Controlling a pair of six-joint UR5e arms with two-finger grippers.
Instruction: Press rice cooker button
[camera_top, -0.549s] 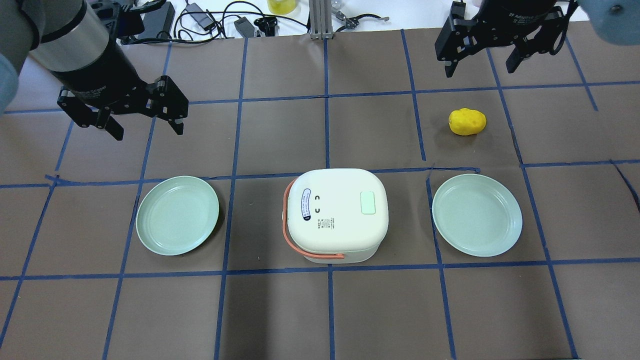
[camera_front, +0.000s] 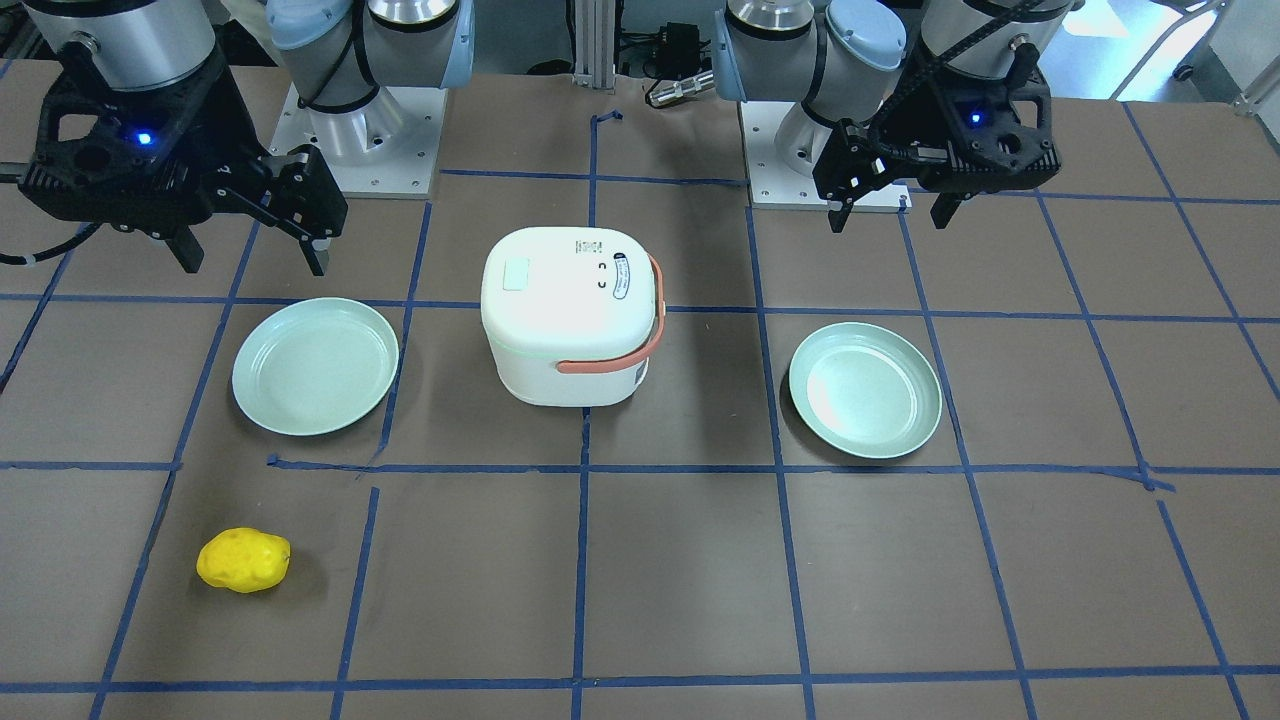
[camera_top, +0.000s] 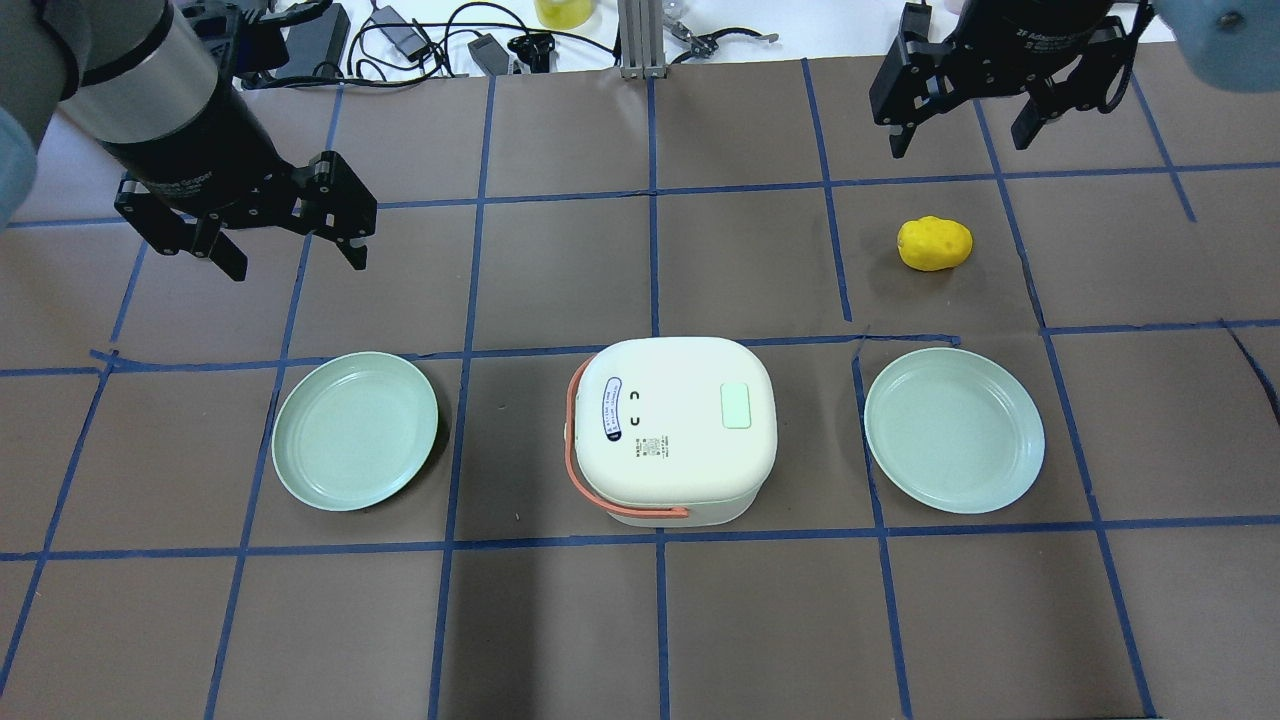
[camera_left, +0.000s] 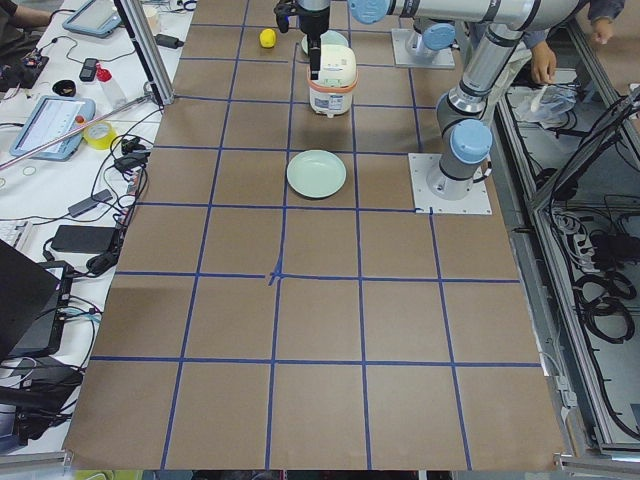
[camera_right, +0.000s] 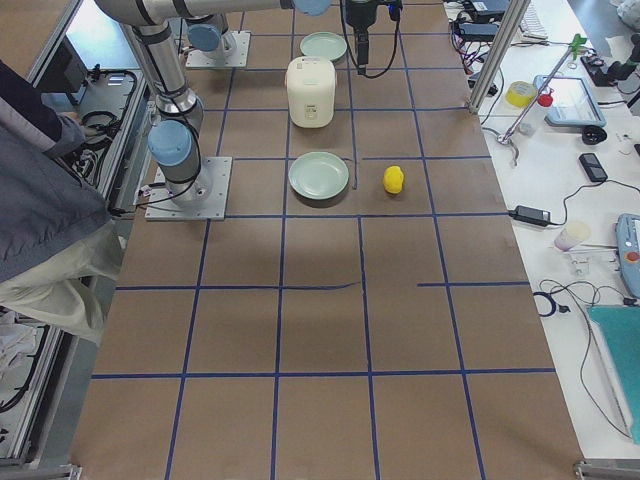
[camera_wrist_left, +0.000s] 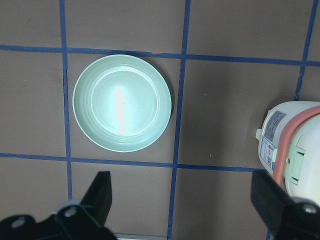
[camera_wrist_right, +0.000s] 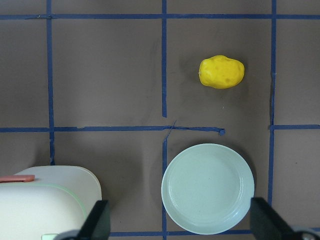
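Note:
The white rice cooker (camera_top: 670, 430) stands with its lid shut at the table's middle, its salmon-orange handle lying down around its left side. A pale green rectangular button (camera_top: 736, 405) sits on the lid's right part. The cooker also shows in the front view (camera_front: 565, 315). My left gripper (camera_top: 297, 262) is open and empty, raised far-left of the cooker. My right gripper (camera_top: 960, 145) is open and empty, raised at the far right. The left wrist view shows the cooker's side (camera_wrist_left: 292, 145); the right wrist view shows its corner (camera_wrist_right: 45, 200).
Two mint-green plates flank the cooker, one on the left (camera_top: 355, 430) and one on the right (camera_top: 953, 430). A yellow lumpy object (camera_top: 934, 243) lies beyond the right plate. Cables and tools lie along the far table edge (camera_top: 420, 40).
My right gripper has not moved. The left gripper and the cooker have not moved.

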